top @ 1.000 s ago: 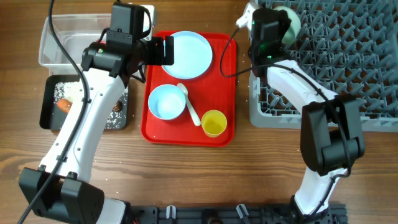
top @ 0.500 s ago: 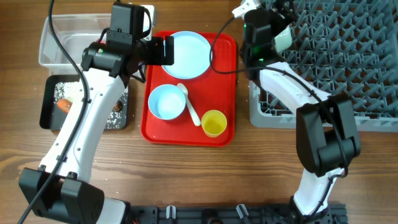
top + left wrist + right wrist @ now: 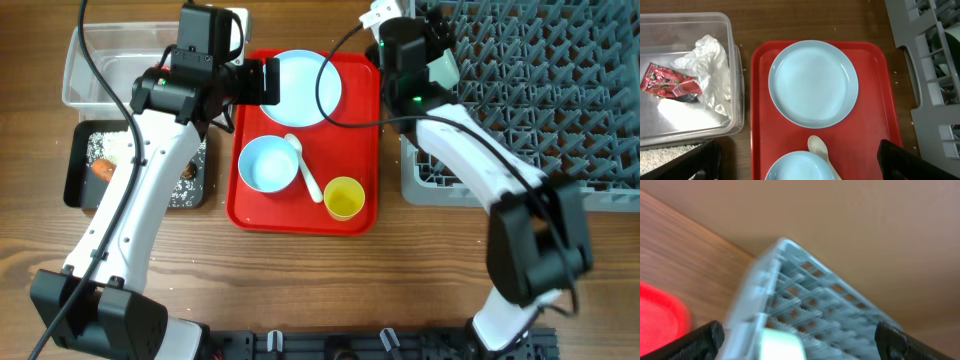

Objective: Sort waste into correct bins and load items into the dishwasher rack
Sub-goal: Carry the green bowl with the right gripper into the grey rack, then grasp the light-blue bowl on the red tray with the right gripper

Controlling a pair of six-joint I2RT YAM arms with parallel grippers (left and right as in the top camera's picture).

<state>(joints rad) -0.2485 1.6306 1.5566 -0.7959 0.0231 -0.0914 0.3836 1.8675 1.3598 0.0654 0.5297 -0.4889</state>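
Two pincers stood spread, neither pinching anything. Over the flat red plastic tray (image 3: pixel 370 150), the left gripper (image 3: pixel 797 155) hung above the light blue round plate (image 3: pixel 812 82). Just past that tray's far right corner, the right gripper (image 3: pixel 797 335) angled across the large grey pegged dishwasher rack (image 3: pixel 560 120), with the pale green bowl (image 3: pixel 443 68) below its wide fingers. I'd have it lift straight clear, so the bowl isn't knocked from the pegs.

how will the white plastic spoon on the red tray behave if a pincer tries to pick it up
The white plastic spoon looks thin and light, so it would probably skid on the flat red tray if nudged. Its head seems to lie on the tray beside the light blue bowl, so it may pivot when touched.
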